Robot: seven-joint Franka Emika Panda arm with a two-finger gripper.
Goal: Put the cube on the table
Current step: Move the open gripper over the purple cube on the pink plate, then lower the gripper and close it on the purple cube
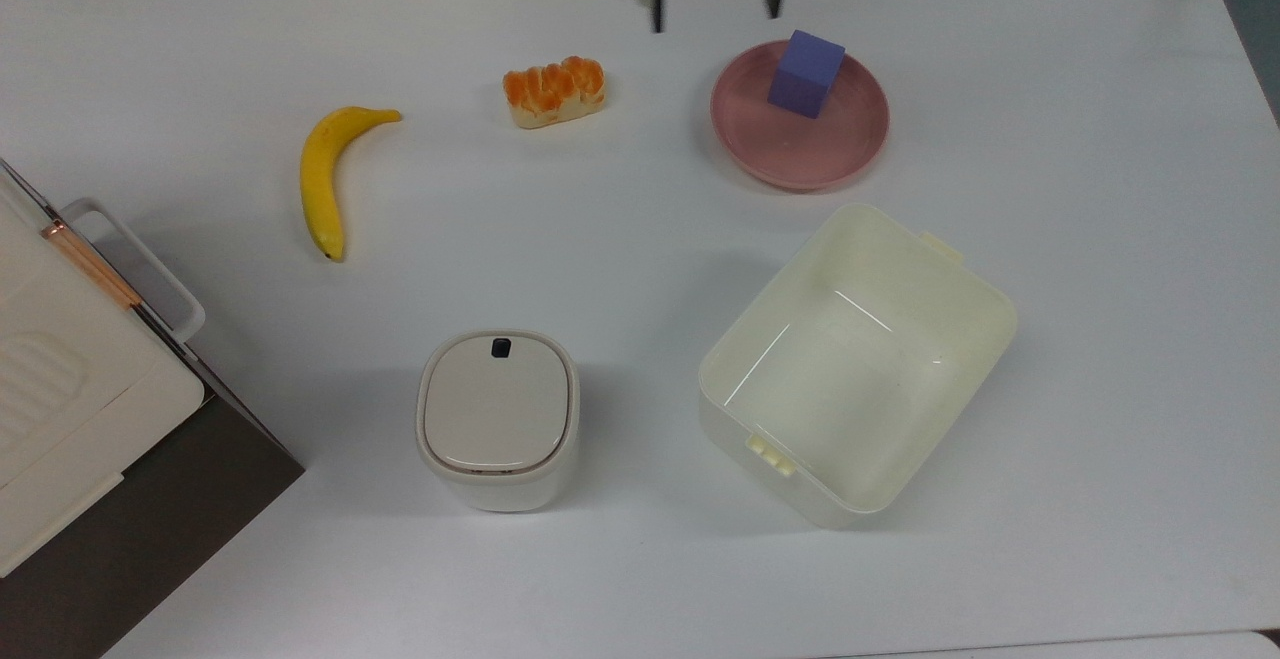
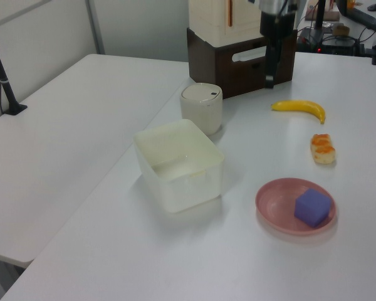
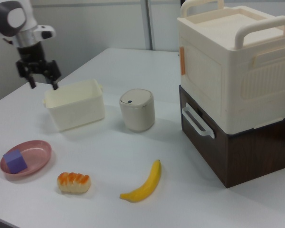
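While the cube [image 1: 806,73] sits on the pink plate [image 1: 830,154] on the table [image 1: 1080,139], nothing grips it. Beyond it, toward the top view's upper edge and slightly to the top view's left, the gripper [image 1: 713,7] hangs in the air with its fingers [image 1: 656,11] spread wide and empty, near the plate's far rim but apart from the cube.

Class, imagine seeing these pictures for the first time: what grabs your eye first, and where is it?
The small matte purple-blue cube stands out, sitting on the round pink plate at the top view's upper right. The black two-finger hand hangs open above the large white table, at the plate's upper left. A yellow banana lies at the top view's left.
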